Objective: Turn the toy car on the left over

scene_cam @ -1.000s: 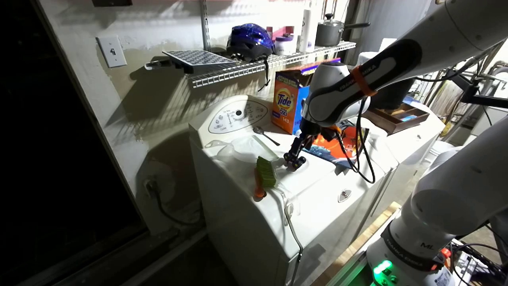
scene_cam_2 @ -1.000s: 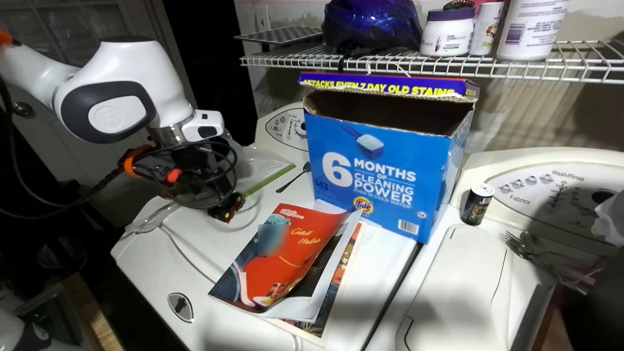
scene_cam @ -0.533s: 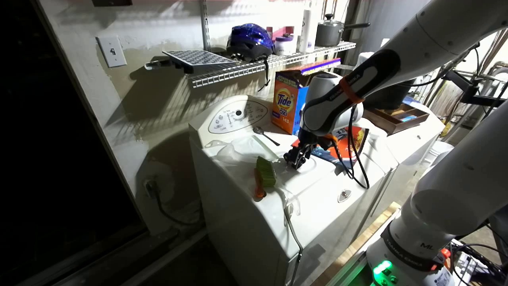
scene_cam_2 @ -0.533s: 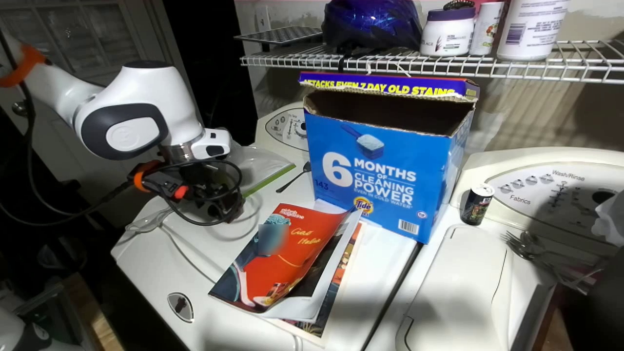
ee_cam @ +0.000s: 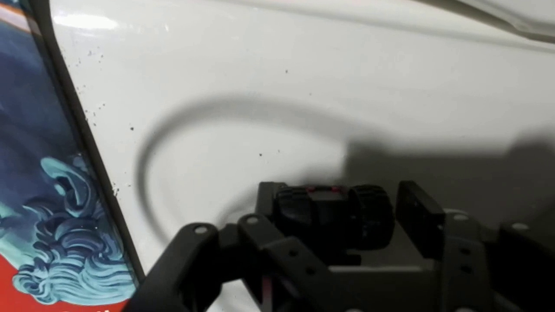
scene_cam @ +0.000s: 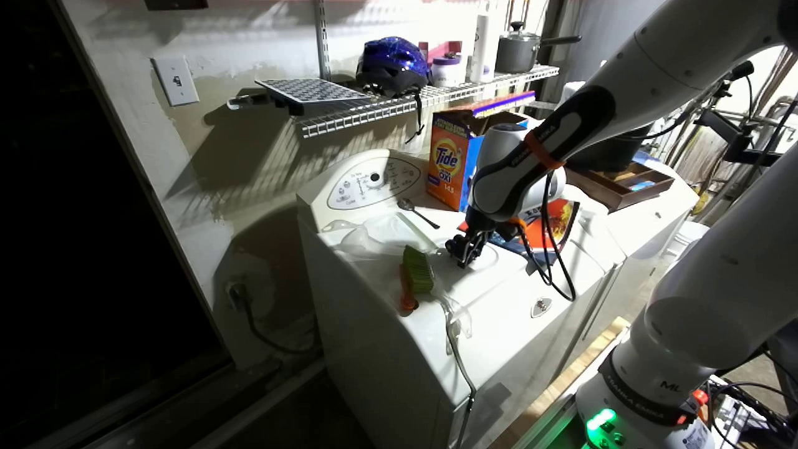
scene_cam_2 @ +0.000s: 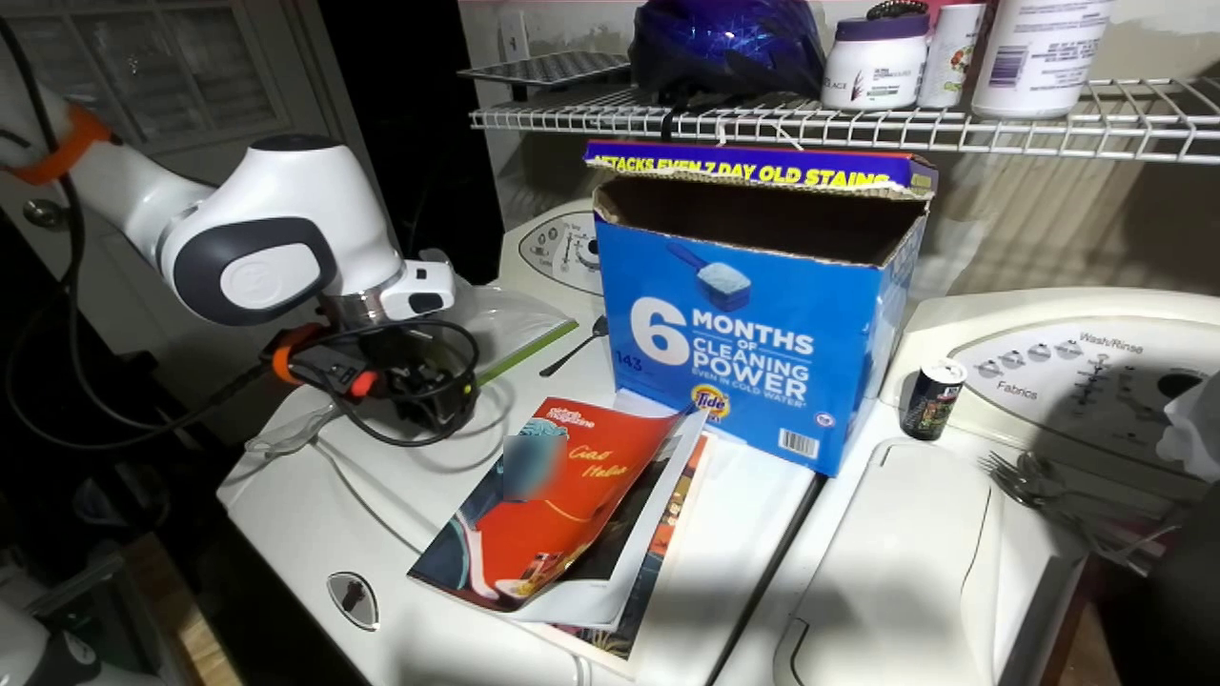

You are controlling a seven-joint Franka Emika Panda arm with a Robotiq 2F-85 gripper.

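Observation:
The toy car (ee_cam: 327,212) is small and blackish, with black tyres and two red spots, in the wrist view. It sits between the fingers of my gripper (ee_cam: 342,206). Its left tyre is against or very near the left finger. A narrow gap shows between its right tyre and the right finger, so the jaws look open around it. In an exterior view my gripper (scene_cam: 466,252) is low over the white washer lid (scene_cam: 492,284); the car merges with the dark fingers. In an exterior view cables and the gripper (scene_cam_2: 434,405) mostly hide the car. I cannot tell whether it touches the lid.
A green brush with an orange handle (scene_cam: 415,274) lies beside the gripper. A plastic bag (scene_cam: 374,240) and a dark spoon (scene_cam: 418,213) are behind it. Magazines (scene_cam_2: 562,505) and an open Tide box (scene_cam_2: 734,333) stand nearby. A wire shelf (scene_cam_2: 1125,133) hangs above.
The arm has moved lower and the hand has tilted. In an exterior view the hand moved down and right, and the car's red body and yellow hubs, clear earlier, are now mostly hidden.

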